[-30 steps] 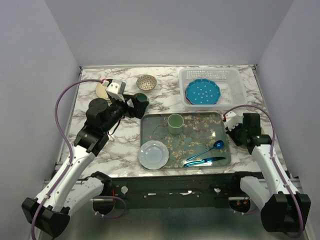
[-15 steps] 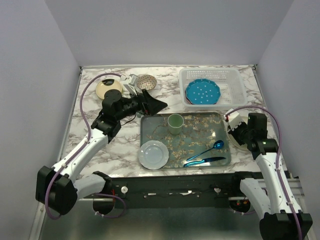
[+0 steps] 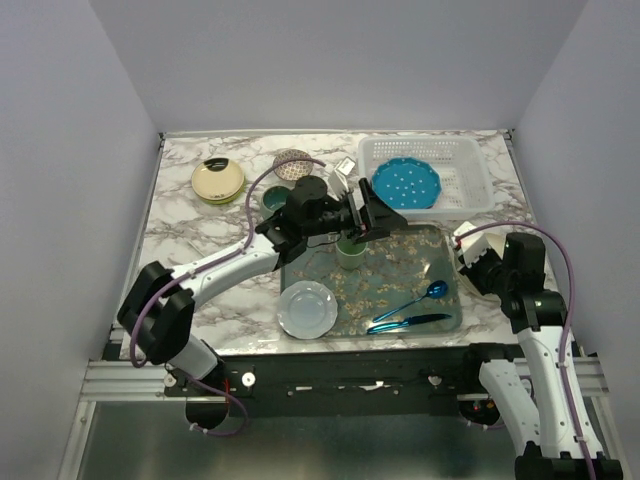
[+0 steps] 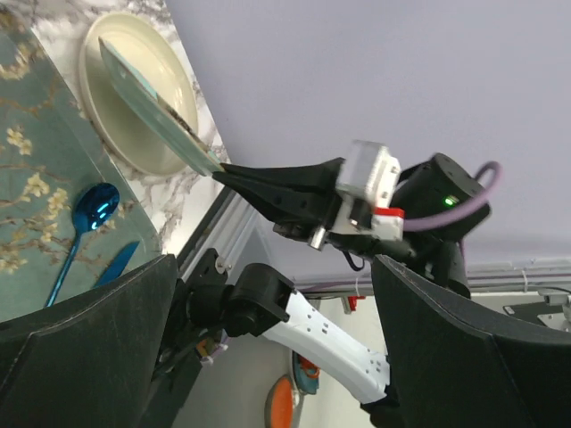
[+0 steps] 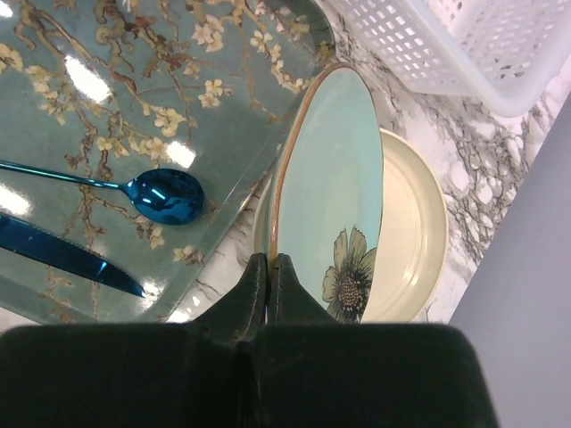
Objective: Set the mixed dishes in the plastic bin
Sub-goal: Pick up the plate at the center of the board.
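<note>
The white plastic bin [image 3: 470, 152] stands at the back right and holds a teal white-dotted plate [image 3: 405, 183]; its corner shows in the right wrist view [image 5: 446, 45]. My right gripper [image 5: 269, 267] is shut on the rim of a pale teal flower plate [image 5: 335, 178], tilted on edge over a cream plate [image 5: 415, 232] right of the tray. My left gripper [image 3: 385, 218] is open and empty above the tray's back edge, near the bin; in its own view [image 4: 281, 348] the fingers stand wide apart. A speckled bowl [image 3: 290, 162], a dark teal mug [image 3: 275, 198] and an amber-yellow plate [image 3: 218, 180] sit at the back left.
The patterned tray [image 3: 440, 240] holds a green cup [image 3: 350, 248], a pale blue plate [image 3: 307, 308], a blue spoon [image 3: 420, 297] and a blue knife [image 3: 408, 322]. My left arm stretches across the table's middle.
My left arm has swung from the back left across to the right, over the tray's back edge, with its gripper open. My right arm has shifted a little, still holding the flower plate.
</note>
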Motion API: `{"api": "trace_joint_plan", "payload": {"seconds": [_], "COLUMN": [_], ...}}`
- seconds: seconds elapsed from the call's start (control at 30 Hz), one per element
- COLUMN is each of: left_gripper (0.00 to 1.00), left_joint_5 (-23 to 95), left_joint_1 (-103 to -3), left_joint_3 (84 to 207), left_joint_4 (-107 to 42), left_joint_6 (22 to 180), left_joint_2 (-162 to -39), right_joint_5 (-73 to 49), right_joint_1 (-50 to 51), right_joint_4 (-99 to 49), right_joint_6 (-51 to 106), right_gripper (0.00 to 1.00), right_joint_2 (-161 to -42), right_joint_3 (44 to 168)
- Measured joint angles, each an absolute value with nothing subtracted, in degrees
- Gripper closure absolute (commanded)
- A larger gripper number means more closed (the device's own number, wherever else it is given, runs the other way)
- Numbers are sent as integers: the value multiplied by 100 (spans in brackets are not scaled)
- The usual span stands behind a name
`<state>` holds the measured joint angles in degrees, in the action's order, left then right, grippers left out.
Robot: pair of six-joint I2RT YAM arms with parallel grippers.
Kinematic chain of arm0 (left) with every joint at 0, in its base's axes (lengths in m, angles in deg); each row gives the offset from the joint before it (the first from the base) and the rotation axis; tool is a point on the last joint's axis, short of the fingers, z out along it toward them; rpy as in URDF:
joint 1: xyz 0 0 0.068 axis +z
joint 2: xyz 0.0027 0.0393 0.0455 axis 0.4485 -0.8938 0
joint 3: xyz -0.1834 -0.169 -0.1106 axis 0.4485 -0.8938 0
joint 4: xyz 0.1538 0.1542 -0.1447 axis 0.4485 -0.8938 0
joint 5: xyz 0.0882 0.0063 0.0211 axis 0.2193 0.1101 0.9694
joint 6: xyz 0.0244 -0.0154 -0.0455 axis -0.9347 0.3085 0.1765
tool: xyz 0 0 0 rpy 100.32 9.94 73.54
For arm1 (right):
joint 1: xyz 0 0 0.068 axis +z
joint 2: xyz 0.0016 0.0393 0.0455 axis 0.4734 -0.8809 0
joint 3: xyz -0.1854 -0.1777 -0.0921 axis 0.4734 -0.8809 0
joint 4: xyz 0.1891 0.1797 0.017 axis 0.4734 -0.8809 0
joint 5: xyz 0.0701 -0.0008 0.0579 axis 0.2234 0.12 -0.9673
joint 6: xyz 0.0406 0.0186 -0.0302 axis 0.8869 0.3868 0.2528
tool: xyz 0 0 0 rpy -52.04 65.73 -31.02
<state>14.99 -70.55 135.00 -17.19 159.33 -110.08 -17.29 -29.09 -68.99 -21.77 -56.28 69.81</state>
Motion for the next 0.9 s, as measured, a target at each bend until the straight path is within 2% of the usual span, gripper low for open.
{"api": "trace_joint_plan", "payload": {"seconds": [0.4, 0.9], "left_gripper": [2, 2], "left_joint_5": [1837, 1916], "left_joint_1": [-7785, -8004], "left_joint_3": [14184, 15281], "left_joint_4": [-1558, -1453], "left_joint_6": [17105, 17656], "left_joint_2": [-12649, -13738], "right_joint_5": [-2133, -3047], "right_joint_1": [-2912, -2909], "right_joint_4": [-7168, -7660], "right_joint_6": [-2196, -2255], "right_gripper": [100, 100], "right_joint_2": [-5390, -5211], "right_joint_3": [7389, 7719]}}
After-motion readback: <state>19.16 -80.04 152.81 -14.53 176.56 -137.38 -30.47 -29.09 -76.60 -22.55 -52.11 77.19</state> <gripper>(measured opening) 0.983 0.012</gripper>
